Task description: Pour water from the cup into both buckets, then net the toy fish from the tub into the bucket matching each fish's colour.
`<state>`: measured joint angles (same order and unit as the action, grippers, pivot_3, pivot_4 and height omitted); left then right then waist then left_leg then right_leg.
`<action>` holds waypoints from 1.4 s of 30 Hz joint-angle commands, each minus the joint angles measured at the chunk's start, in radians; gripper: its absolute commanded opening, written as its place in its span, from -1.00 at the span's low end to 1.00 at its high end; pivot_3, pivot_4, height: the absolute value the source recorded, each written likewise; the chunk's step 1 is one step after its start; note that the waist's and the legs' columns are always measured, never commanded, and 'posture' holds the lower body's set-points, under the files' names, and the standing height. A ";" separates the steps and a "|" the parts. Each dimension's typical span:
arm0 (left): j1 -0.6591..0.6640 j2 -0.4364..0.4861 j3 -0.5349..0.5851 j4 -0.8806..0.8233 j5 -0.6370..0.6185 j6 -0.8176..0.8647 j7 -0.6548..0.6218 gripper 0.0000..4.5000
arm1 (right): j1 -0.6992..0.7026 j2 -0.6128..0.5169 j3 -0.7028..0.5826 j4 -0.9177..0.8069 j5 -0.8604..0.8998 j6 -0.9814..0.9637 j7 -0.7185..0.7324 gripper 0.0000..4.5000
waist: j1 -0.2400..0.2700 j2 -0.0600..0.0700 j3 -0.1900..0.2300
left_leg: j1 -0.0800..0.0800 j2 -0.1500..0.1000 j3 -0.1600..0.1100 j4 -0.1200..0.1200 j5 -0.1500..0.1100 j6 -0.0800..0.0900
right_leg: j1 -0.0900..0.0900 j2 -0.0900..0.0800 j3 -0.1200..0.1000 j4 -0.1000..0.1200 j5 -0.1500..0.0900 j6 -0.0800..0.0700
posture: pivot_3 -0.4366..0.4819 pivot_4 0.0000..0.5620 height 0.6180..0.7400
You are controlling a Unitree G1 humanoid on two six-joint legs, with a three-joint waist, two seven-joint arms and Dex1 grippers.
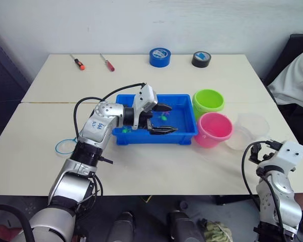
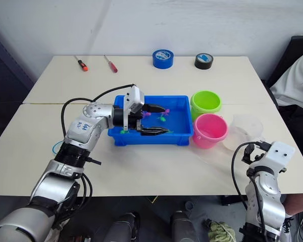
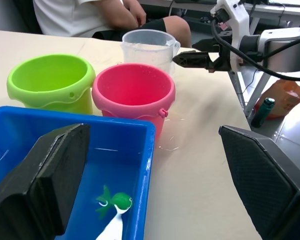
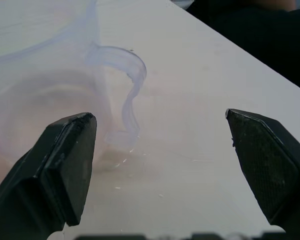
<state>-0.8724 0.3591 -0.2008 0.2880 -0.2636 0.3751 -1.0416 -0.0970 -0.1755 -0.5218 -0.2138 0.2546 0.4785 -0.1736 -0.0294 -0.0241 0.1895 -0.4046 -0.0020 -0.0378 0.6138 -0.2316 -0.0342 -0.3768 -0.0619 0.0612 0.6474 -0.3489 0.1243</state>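
right gripper (image 4: 160, 165): jaws wide open, holding nothing; low over the tabletop (image 1: 156, 166), aimed at the cup
cup (image 4: 50, 85): clear, just ahead of the right jaws, its handle facing them and nearer the one jaw; not touched; stands just beside the pink bucket
left gripper (image 1: 159, 118): jaws spread wide, empty; reaching over the tub, one jaw over the water, the other past the tub's near wall
tub (image 1: 154, 137): blue, under the left jaws; water inside
toy fish (image 3: 115, 201): one green fish low between the left jaws, in the tub; more small pink and green ones beyond them, too small to count
net (image 1: 65, 146): on the tabletop, well behind the left jaws beside that arm's elbow, outside the tub; not held
pink bucket (image 3: 133, 92): ahead of the left jaws, past the tub's end wall; touching or nearly touching the green bucket
green bucket (image 3: 51, 82): beside the pink one, ahead of the left jaws; can't tell if either has water
far edge: blue tape roll (image 1: 159, 57), black tape roll (image 1: 202, 59), two screwdrivers (image 1: 78, 62); a person sits past the right side
step in hand: likely the pouring stage, cup grasp not yet made; could also be just after it
next move calls for: right jaws close round the handle, lift level, tip over each bucket; left needs the net before any fishing
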 commanded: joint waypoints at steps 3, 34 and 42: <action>-0.004 0.019 0.016 -0.041 0.001 -0.004 -0.007 1.00 | -0.024 0.026 -0.038 0.013 0.016 -0.048 -0.044 0.95 | 0.002 0.000 0.000 | 0.000 0.000 0.000 0.000 0.000 0.000 | 0.000 0.000 0.000 0.000 0.000 0.000 | -0.05 -0.47 0.89; 0.030 0.087 0.030 -0.158 -0.009 0.076 0.020 1.00 | -0.225 0.026 -0.040 0.376 -0.009 -0.372 -0.139 0.95 | -0.003 0.001 0.000 | 0.000 0.000 0.000 0.000 0.001 -0.001 | 0.000 0.000 0.000 0.001 0.000 0.000 | -0.05 -0.47 0.89; 0.041 0.092 0.033 -0.178 -0.013 0.087 0.030 1.00 | -0.235 0.013 -0.027 0.381 0.012 -0.406 -0.104 0.95 | -0.004 0.001 0.000 | 0.000 0.000 0.000 0.000 0.001 -0.001 | 0.000 0.000 0.000 0.001 0.000 0.000 | -0.05 -0.47 0.89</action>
<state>-0.8303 0.4434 -0.1962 0.1580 -0.2652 0.4665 -1.0163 -0.3230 -0.1434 -0.5534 0.1842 0.2581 0.1044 -0.2924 -0.0336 -0.0228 0.1899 -0.4045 -0.0018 -0.0381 0.6137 -0.2305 -0.0356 -0.3770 -0.0619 0.0611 0.6485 -0.3489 0.1242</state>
